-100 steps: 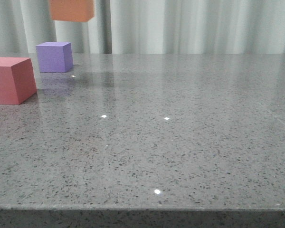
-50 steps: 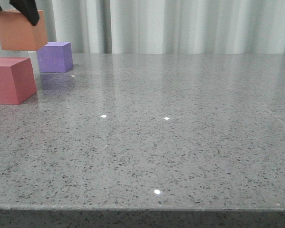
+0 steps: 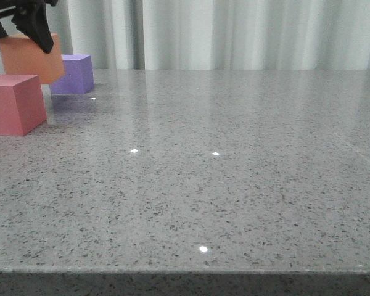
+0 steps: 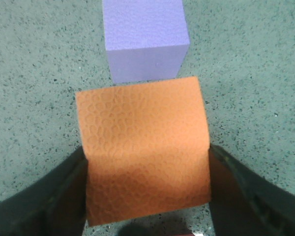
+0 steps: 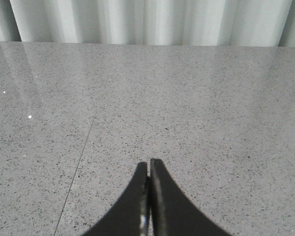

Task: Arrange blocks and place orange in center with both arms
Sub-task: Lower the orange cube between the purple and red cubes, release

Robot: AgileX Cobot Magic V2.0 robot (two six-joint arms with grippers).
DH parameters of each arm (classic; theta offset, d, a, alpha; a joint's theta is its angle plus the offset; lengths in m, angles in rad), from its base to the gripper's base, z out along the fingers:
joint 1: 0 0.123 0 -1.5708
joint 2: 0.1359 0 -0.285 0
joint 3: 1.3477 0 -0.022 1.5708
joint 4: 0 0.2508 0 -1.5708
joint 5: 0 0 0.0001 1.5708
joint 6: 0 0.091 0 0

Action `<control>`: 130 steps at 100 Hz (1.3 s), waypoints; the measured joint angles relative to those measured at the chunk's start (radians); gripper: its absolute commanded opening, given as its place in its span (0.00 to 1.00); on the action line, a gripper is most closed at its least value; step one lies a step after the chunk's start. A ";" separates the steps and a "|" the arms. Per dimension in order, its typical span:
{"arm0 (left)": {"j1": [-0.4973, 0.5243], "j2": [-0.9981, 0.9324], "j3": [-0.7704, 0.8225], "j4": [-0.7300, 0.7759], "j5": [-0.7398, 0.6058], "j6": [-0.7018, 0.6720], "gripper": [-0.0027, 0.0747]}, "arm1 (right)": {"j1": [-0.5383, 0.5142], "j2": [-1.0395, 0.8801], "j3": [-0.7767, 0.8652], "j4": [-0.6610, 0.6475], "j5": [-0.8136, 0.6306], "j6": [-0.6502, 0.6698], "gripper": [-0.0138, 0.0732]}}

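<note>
In the front view my left gripper (image 3: 21, 34) is shut on the orange cube (image 3: 34, 60) and holds it low at the far left, between the pinkish-red cube (image 3: 13, 103) in front and the purple cube (image 3: 76, 74) behind. I cannot tell whether the orange cube touches the table. In the left wrist view the orange cube (image 4: 145, 150) sits between my black fingers (image 4: 238, 187), with the purple cube (image 4: 143, 39) just beyond it. My right gripper (image 5: 148, 169) is shut and empty over bare table; it does not show in the front view.
The grey speckled table (image 3: 234, 160) stretches from the cubes to the right. Its front edge (image 3: 185, 270) runs along the bottom. A pale curtain (image 3: 246, 34) hangs behind the table. A thin seam (image 5: 76, 172) crosses the table in the right wrist view.
My left gripper has carried the orange cube down and to the left, from the top of the view to the gap between the pinkish-red and purple cubes.
</note>
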 measured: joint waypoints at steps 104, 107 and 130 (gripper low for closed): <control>0.000 0.121 -0.002 -0.013 -0.060 0.008 0.87 | 0.000 0.000 0.000 0.000 0.000 0.000 0.08; 0.000 0.123 -0.002 -0.013 -0.058 0.008 0.87 | 0.000 0.000 0.000 0.000 0.000 0.000 0.08; 0.000 0.085 -0.002 -0.013 -0.031 0.008 0.87 | 0.000 0.000 0.000 0.000 0.000 0.000 0.08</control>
